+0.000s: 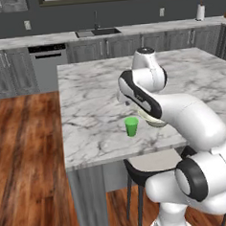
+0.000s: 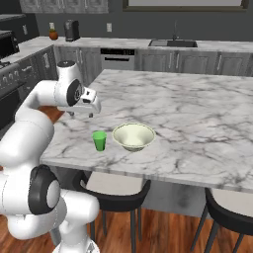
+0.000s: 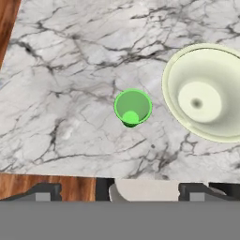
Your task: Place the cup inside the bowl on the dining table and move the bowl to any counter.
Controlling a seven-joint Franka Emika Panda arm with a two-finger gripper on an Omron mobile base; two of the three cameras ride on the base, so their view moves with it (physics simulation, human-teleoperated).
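Note:
The small green cup (image 3: 133, 108) stands upright on the marble dining table (image 3: 65, 61), close to its near edge. The wide cream bowl (image 3: 206, 96) sits just to the cup's right, a short gap apart and empty. In the right base view the cup (image 2: 100, 141) is left of the bowl (image 2: 133, 136). In the left base view the cup (image 1: 131, 126) is in plain sight, while my arm hides most of the bowl (image 1: 156, 121). My gripper (image 3: 121, 193) hangs open above the cup, holding nothing. From the right base view the gripper (image 2: 81, 115) is above and left of the cup.
Dark stools (image 2: 113, 187) (image 2: 232, 207) are tucked under the table's near edge. The long counter (image 1: 42, 40) with a sink (image 1: 97, 32) runs along the back wall above a dishwasher (image 1: 48, 62). A coffee machine (image 2: 72, 30) stands at the far left. Wooden floor (image 1: 27, 155) lies left of the table.

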